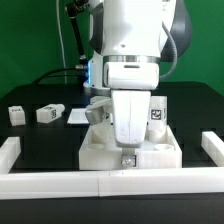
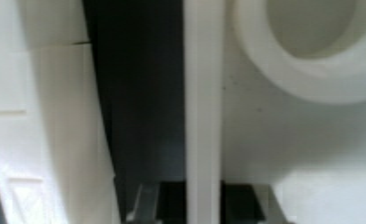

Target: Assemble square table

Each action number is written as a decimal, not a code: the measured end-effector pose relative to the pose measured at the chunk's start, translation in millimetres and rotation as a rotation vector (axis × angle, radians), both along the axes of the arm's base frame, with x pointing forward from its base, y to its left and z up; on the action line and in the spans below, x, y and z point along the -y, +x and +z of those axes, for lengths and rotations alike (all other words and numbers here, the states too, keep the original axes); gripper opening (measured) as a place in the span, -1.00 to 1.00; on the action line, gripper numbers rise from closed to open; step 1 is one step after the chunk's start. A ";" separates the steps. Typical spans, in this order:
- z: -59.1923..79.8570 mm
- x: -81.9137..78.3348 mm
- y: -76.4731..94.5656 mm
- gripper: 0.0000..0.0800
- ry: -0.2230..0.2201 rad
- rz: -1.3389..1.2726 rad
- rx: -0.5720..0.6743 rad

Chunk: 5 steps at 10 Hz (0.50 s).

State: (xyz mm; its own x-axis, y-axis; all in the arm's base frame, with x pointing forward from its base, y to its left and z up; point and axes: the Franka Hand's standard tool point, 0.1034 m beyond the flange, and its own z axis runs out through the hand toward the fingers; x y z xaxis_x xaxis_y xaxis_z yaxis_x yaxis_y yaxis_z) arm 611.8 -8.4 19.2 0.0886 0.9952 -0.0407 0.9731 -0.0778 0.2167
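The white square table top (image 1: 98, 152) lies close behind the front border bar. My gripper (image 1: 127, 158) reaches down onto its front wall. In the wrist view the top's thin rim (image 2: 201, 90) runs between the two dark fingers (image 2: 162, 203) of the gripper (image 2: 201, 202), which press on it from both sides. A round leg socket (image 2: 313, 50) shows inside the top. Two tagged white legs (image 1: 15, 114) (image 1: 50, 113) lie on the table at the exterior view's left. A third tagged leg (image 1: 158, 112) shows beside my hand; what it rests on is hidden.
The marker board (image 1: 77, 117) lies behind the table top, partly hidden by the arm. Long white border bars run along the front (image 1: 110, 184) and up both sides (image 1: 8, 152) (image 1: 212, 146). The front bar also shows in the wrist view (image 2: 34, 120).
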 end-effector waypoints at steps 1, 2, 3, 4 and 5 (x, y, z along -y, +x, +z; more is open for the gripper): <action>0.4 -1.8 0.7 -0.84 0.000 0.005 0.001; 4.8 -15.6 6.1 -0.84 0.006 0.020 0.013; 11.7 -35.1 16.6 -0.84 0.018 0.032 0.034; 16.0 -47.4 24.0 -0.85 0.025 0.047 0.049; 17.7 -55.9 27.4 -0.85 0.029 0.059 0.057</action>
